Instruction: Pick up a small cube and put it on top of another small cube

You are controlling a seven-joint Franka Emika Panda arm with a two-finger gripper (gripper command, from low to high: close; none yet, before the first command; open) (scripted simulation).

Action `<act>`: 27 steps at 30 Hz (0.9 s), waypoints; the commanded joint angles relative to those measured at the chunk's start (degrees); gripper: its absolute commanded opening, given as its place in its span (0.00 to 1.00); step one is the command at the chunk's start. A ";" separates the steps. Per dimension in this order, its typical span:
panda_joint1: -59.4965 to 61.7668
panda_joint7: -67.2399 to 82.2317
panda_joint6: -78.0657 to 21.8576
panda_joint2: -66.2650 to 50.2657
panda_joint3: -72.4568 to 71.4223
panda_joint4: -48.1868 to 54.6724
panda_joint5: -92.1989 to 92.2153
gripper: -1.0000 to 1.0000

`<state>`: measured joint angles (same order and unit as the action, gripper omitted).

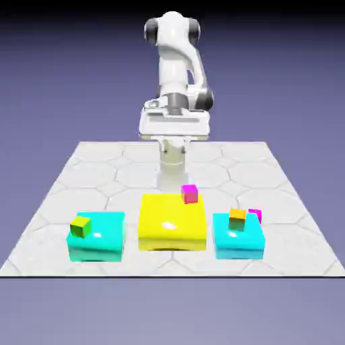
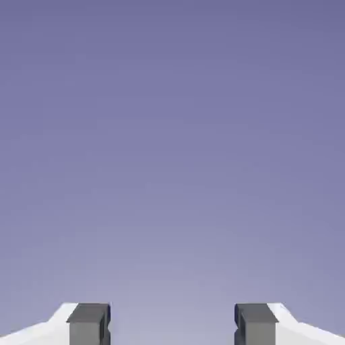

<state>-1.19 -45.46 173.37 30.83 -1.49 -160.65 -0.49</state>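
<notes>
Nearest the camera in the exterior view, three big blocks stand in a row on the tiled worktop point(image 1: 283, 172): a cyan block point(image 1: 96, 237) on that view's left bearing a small yellow-green cube point(image 1: 80, 226), a yellow block point(image 1: 171, 223) in the middle, and a second cyan block point(image 1: 238, 237) on the right. A magenta-pink cube point(image 1: 190, 193) sits at the far right corner of the yellow block's top. The orange cube point(image 1: 237, 219) that should receive it rests on the right-hand cyan block, with the magenta cube point(image 1: 255, 215) to be picked just behind it. Farther back, the arm is folded up high, well apart from all the blocks. The claw point(image 2: 172, 323) stands wide open with nothing between its fingers, and the hand view shows only backdrop. The approach is probably the step in hand: bring the claw down squarely over the magenta cube behind the orange one, fingers straddling two opposite faces, and keep clear of the block's edge before closing.
</notes>
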 commanded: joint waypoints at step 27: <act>-11.05 -65.65 -13.93 -39.99 -32.50 7.66 -10.78 0.50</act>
<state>-12.24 -111.11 159.44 -9.17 -33.99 -153.00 -11.27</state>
